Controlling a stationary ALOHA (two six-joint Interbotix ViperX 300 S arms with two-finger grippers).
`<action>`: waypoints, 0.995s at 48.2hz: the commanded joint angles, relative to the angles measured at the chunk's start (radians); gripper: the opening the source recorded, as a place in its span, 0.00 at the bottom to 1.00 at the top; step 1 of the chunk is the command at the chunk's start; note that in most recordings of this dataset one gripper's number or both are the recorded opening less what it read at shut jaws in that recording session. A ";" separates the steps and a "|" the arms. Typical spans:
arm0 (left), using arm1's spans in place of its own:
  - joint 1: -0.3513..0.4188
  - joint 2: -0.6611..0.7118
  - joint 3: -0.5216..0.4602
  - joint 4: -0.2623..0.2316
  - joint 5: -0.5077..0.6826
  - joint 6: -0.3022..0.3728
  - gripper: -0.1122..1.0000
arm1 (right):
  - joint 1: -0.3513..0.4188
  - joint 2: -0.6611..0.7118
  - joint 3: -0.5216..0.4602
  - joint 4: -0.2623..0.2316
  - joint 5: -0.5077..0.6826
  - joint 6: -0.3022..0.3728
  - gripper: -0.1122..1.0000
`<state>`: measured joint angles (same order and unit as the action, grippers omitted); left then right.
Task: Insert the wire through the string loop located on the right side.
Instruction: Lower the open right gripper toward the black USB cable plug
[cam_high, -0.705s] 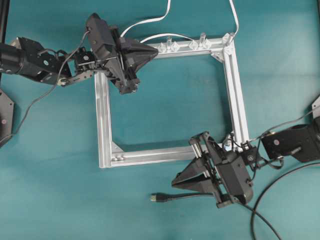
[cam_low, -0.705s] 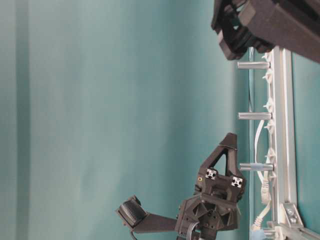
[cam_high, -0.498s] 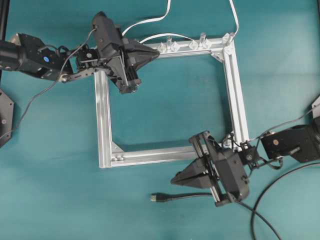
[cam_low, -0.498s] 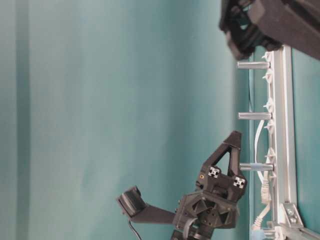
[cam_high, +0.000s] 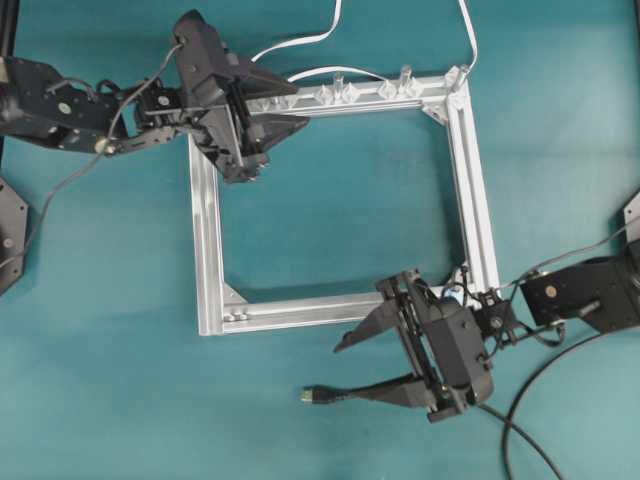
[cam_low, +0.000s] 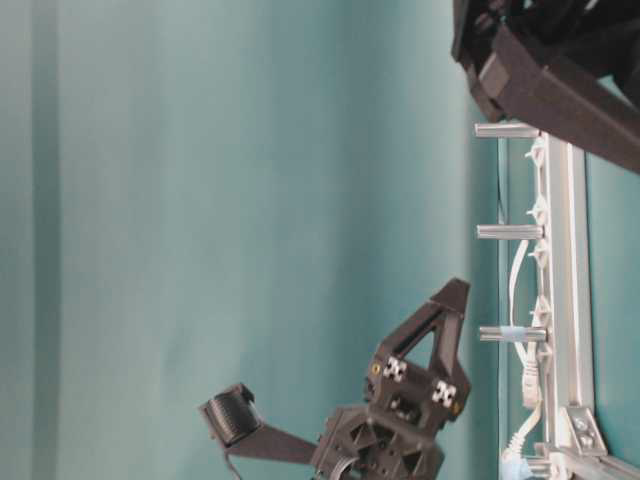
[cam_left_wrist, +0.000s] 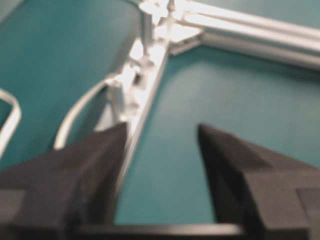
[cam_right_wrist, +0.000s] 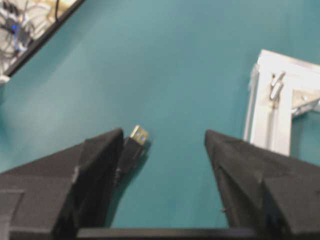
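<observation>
The wire's black plug (cam_high: 315, 396) with its metallic tip lies on the teal table, and its cable (cam_high: 520, 425) trails off to the right. My right gripper (cam_high: 347, 369) is open just right of the plug, with one finger over the cable behind it. In the right wrist view the plug (cam_right_wrist: 136, 140) sits beside the left fingertip of the gripper (cam_right_wrist: 161, 134), ungripped. A tiny pale bit with a blue speck, apparently the string loop (cam_high: 454, 290), sits at the frame's lower right corner. My left gripper (cam_high: 296, 108) is open and empty over the frame's top rail.
A square aluminium frame (cam_high: 207, 250) lies mid-table. Clear plastic clips (cam_high: 350, 92) stand on its top rail, and a flat white cable (cam_high: 300, 45) runs off behind it. The left wrist view shows that rail (cam_left_wrist: 150, 85) and white cable (cam_left_wrist: 75, 115), the right wrist view a frame corner (cam_right_wrist: 272, 100).
Both grippers were shut to a point and now stand open. The right gripper has dropped slightly toward the plug. The left arm has pulled back a little to the left.
</observation>
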<state>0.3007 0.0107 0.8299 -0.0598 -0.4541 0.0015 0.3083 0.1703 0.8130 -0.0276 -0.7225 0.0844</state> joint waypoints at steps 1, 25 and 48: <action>0.002 -0.049 0.000 0.005 0.015 0.006 0.54 | 0.011 -0.029 -0.014 0.034 0.005 0.002 0.76; -0.035 -0.084 0.018 0.006 0.101 0.008 0.55 | 0.133 -0.029 -0.014 0.457 0.011 -0.089 0.75; -0.038 -0.086 0.034 0.008 0.097 0.021 0.55 | 0.216 0.051 -0.092 0.747 -0.037 -0.328 0.75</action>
<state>0.2654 -0.0537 0.8698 -0.0552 -0.3482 0.0061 0.5170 0.2194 0.7517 0.7133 -0.7501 -0.2408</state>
